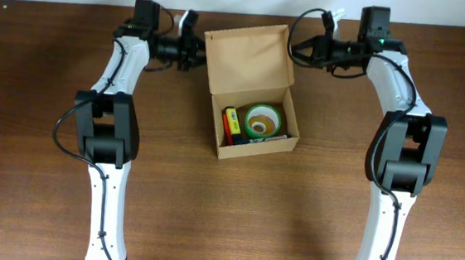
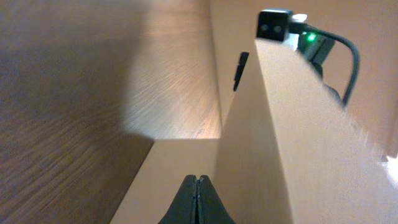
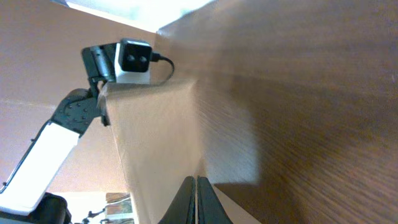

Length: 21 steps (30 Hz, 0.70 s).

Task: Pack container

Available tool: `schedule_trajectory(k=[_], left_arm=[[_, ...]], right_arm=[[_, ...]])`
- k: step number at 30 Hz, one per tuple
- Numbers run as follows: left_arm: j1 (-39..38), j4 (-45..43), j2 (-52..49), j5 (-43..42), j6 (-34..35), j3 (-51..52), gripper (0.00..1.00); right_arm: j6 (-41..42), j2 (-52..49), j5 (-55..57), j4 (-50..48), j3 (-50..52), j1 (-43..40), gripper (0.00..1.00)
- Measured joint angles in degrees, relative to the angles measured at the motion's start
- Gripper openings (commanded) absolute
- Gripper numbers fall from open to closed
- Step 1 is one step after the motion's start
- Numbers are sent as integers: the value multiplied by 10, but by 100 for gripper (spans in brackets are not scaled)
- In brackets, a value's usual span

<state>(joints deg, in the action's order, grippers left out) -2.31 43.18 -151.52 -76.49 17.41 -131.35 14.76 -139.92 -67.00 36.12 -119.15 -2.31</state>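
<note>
The container (image 1: 261, 148), a tan cardboard box, stands open at the table's middle with its lid (image 1: 246, 60) raised behind it. Inside lie a green tape roll (image 1: 263, 121) and coloured pens (image 1: 231, 127). My left gripper (image 1: 199, 53) is shut with its tip at the lid's left edge. The left wrist view shows that gripper (image 2: 198, 181) pressed together against the cardboard lid (image 2: 292, 143). My right gripper (image 1: 293, 53) is shut at the lid's right edge. In the right wrist view this gripper (image 3: 196, 181) meets the lid (image 3: 155, 143) edge-on. Whether either pinches a side tab is unclear.
Dark wooden table (image 1: 46, 65) surrounds the box on all sides. Each wrist view shows the other arm's camera beyond the lid: the right one (image 2: 275, 23) and the left one (image 3: 134, 60). Both arms reach in from the near edge.
</note>
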Motion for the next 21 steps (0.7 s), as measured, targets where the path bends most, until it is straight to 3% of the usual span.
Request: schedule_trajectory(k=[7,15,21], left_arm=[[-11,2,0,2,10,-88,2],[-24,41,0,4,15,-104,2],[-39,146,0,56,-27,-112,2]], right_arm=[[0,0,1,15,-26,3,4],[-8,0,3,25,-27,17,4],[-83,0,99,170,-57,25,4]])
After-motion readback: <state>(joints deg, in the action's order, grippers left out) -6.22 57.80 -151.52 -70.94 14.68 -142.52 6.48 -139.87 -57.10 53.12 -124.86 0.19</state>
